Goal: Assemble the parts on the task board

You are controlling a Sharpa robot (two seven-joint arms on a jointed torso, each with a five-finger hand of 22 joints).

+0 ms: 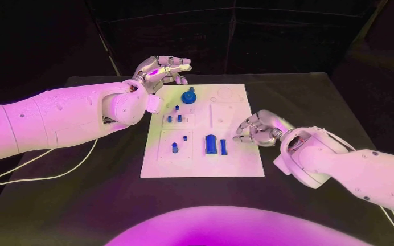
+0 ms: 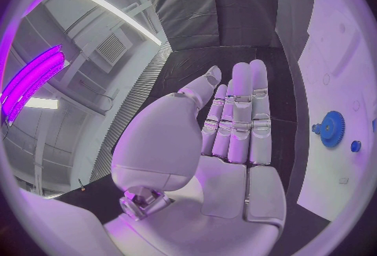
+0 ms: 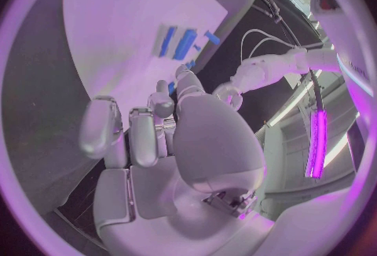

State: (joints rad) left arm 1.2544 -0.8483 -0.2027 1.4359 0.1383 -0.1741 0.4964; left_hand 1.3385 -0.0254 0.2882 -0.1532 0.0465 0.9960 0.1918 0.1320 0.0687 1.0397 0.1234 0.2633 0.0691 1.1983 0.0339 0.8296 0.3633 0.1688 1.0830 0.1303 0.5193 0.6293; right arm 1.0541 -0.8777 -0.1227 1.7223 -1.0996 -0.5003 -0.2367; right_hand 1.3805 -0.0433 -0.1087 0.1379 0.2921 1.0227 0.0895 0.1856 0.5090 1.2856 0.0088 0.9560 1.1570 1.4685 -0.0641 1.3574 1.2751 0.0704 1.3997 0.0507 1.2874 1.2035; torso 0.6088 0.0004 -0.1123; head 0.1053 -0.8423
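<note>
You've got the task board (image 1: pixel 234 163) lying mid-surface (image 1: pixel 107 200), w/ blue parts on it: a gear-like disc (image 1: pixel 189 95) near its far end, small pegs (image 1: pixel 174 117) in the middle, two longer bars (image 1: pixel 216 144) toward the near end. Your left hand (image 1: pixel 161 70) hovers off the board's far-left corner, fingers straight & side by side, holding nothing. Right hand (image 1: pixel 258 129) sits at the board's right edge w/ fingers curled in, nothing in them; no legible writing on anything.

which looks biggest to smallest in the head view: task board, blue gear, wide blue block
1. task board
2. blue gear and wide blue block: too close in apparent size to rank; the block lies nearer the camera.
</note>
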